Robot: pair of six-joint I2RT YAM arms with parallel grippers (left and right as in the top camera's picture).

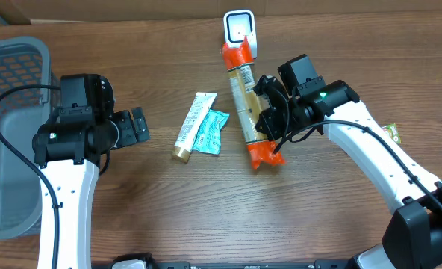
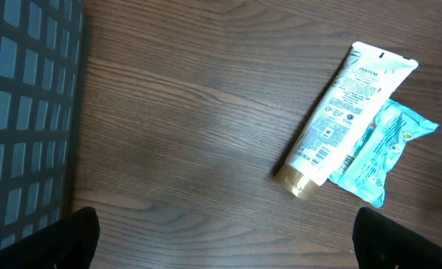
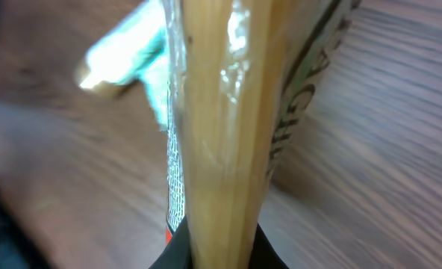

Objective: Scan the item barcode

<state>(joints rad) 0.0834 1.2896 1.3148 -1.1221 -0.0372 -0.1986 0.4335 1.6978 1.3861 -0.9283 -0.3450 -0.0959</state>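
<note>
A: Where is the item?

B: The spaghetti pack (image 1: 245, 97) is in the right gripper (image 1: 269, 112), which is clamped across its lower half. The pack runs lengthwise away from the robot. Its far orange end sits right at the white scanner (image 1: 239, 28), and its near orange end points back toward the robot.

A: Is it lifted or lying on the table (image 1: 131, 209)?

B: I cannot tell from above. The right wrist view shows the pasta running up the middle of the picture (very close and blurred), with the dark fingers (image 3: 178, 250) pressed on either side of it.

A: How is the right arm posed?

B: It reaches in from the near right corner, with the forearm slanting toward the middle and the wrist bent toward the pack.

A: And the left arm?

B: It comes up the left side beside the grey basket (image 1: 12, 52), with its wrist turned toward the table's centre. The left gripper (image 1: 140, 125) has its jaws spread wide and holds nothing. A white tube (image 2: 344, 112) lies well ahead of it, partly overlapping a teal packet (image 2: 385, 153). Both lie between the two grippers.
</note>
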